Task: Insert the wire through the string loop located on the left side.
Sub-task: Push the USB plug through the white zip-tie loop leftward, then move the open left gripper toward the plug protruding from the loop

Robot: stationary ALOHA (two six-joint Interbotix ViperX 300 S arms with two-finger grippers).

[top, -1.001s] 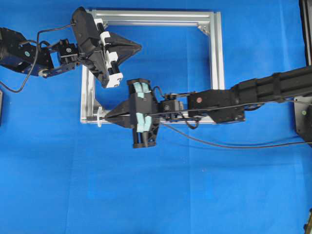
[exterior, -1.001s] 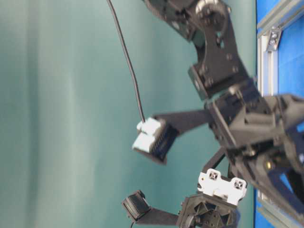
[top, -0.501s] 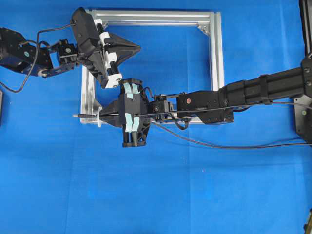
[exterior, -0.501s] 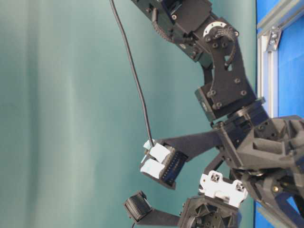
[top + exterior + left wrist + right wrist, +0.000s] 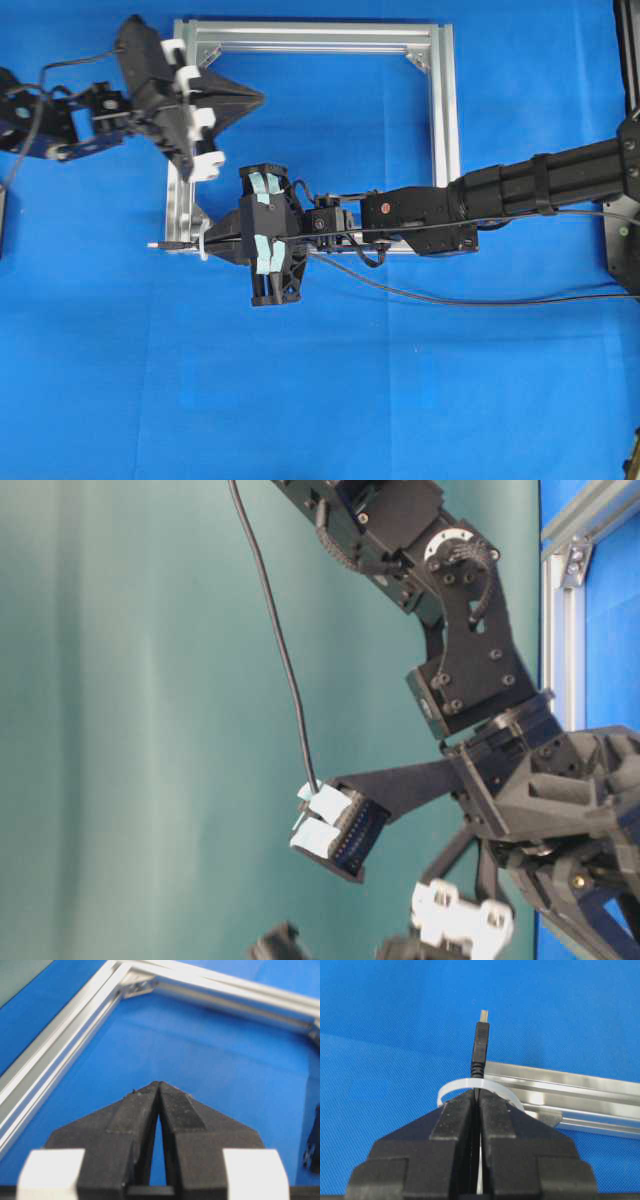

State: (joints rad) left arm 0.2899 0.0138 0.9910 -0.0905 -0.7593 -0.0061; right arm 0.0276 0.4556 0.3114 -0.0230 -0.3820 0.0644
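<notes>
**The plug is poking through the loop — now get it caught on the far side**

You are holding the wire (image 5: 480, 1055) in your right gripper (image 5: 478, 1094), with the jaws pinched tight on it just behind the plug. In the right wrist view the plug is sticking out past the fingertips and the string loop (image 5: 485, 1086) is arching over the wire right at the jaw tips. From above, the silvery tip is showing just outside the left bar of the silver frame (image 5: 440, 120), so the plug looks to be through the loop.

To do this step well, you are keeping the wire straight and level, in line with the hole of the loop. Your fingertips are already right up against the loop (it is thin and bendy), so pushing much farther would likely squash it or drag it sideways. Going slow is the safe way.

Your left gripper (image 5: 255, 98) is pinched shut on nothing. It is hovering over the upper left part of the frame, well apart from the plug. To pull the plug the rest of the way, you will likely need to bring it round to the outside of the bar and spread its jaws first.

Watch the rest of the wire trailing off to the right over the blue cloth (image 5: 330, 400). It is lying loose, and I see nothing snagging it.
</notes>
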